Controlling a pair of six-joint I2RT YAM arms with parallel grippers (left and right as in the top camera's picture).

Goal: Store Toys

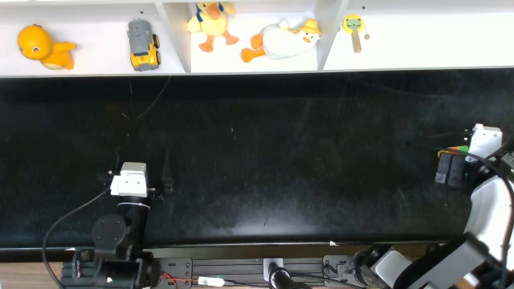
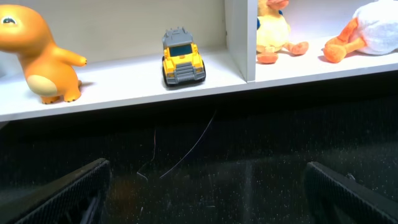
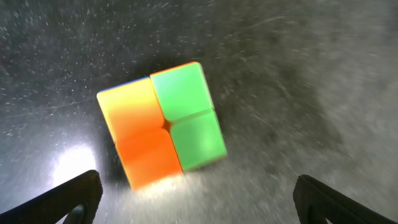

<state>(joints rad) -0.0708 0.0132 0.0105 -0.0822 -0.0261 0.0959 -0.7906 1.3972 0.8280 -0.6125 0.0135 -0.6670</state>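
A small cube [image 3: 161,121] with orange and green faces lies on the black table [image 3: 298,74], tilted to my view. My right gripper [image 3: 199,208] hovers above it, open, with the cube between and beyond its fingertips. In the top view the cube [image 1: 457,150] peeks out at the table's right edge beside the right gripper [image 1: 459,164]. My left gripper [image 2: 208,208] is open and holds nothing, well above the table at the front left [image 1: 141,167], facing the shelf.
A white shelf [image 1: 257,63] runs along the back. It holds an orange dinosaur [image 1: 44,46], a yellow truck [image 1: 144,45], a yellow duck plush [image 1: 212,24], a white duck plush [image 1: 283,40] and a small rattle [image 1: 353,29]. White dividers [image 2: 239,37] split the shelf.
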